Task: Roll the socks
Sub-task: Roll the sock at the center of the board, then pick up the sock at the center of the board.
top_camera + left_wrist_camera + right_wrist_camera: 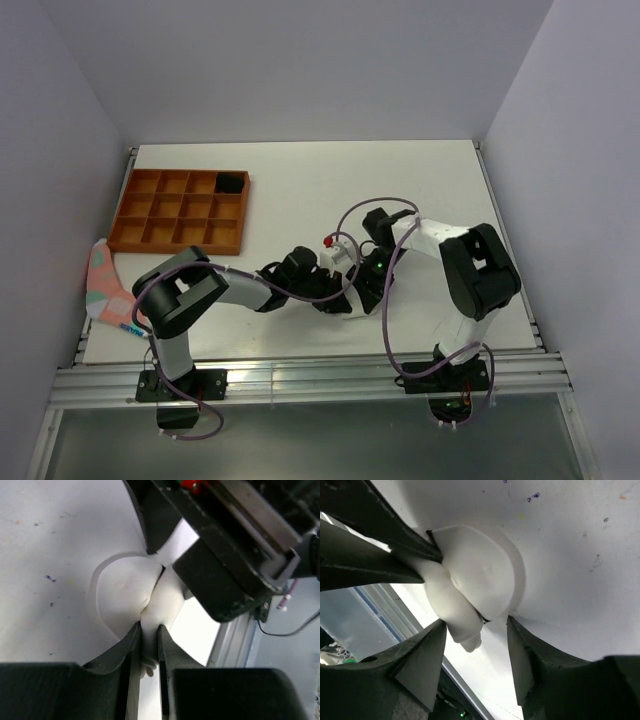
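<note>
White table [350,180] inside grey-walled bay. Showing at far-left edge: pink fabric piece [100,280], teal patches. Showing just beside it, farther back: orange compartment tray [176,247], carrying black item [231,182] in far-right corner cell; identity unclear. Pinching thin fold of bunched white sock [127,597] near table centre with left gripper [149,632], jaws almost together. Straddling same sock with right gripper [476,652], jaws spread wide, not clamping.

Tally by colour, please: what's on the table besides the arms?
White: 1, white sock, bunched
Black: 1, black item in a tray corner compartment
Pink: 1, fabric piece
Orange: 1, tray
Total: 4
</note>
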Controlling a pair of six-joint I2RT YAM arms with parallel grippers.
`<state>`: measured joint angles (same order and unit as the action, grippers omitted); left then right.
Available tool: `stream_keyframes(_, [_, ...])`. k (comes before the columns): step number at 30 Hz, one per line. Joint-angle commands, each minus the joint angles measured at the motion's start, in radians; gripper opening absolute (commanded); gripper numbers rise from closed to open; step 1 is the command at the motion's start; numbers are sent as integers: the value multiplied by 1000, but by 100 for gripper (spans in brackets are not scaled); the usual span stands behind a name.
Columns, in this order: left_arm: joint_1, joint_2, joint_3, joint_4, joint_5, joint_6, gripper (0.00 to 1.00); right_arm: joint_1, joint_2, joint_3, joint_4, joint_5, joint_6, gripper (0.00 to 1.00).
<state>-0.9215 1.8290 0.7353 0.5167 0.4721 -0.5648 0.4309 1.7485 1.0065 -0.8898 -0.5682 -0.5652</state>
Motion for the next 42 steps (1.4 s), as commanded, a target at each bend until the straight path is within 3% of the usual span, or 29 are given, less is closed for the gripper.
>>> stream_keyframes(1, [44, 79, -42, -277, 54, -99, 0, -20, -92, 27, 86, -99, -150, 61])
stream_keyframes(14, [75, 138, 3, -385, 79, -102, 0, -44, -32, 64, 25, -220, -211, 63])
stream_keyframes(24, [76, 159, 50, -446, 48, -135, 0, -47, 86, 106, -170, -289, -309, 64])
stream_keyframes(31, [76, 138, 19, -399, -24, -225, 0, -84, 164, 155, -271, -352, -326, 64])
stream_keyframes(42, [69, 125, -11, -363, -70, -325, 0, -118, 230, 179, -244, -318, -214, 65])
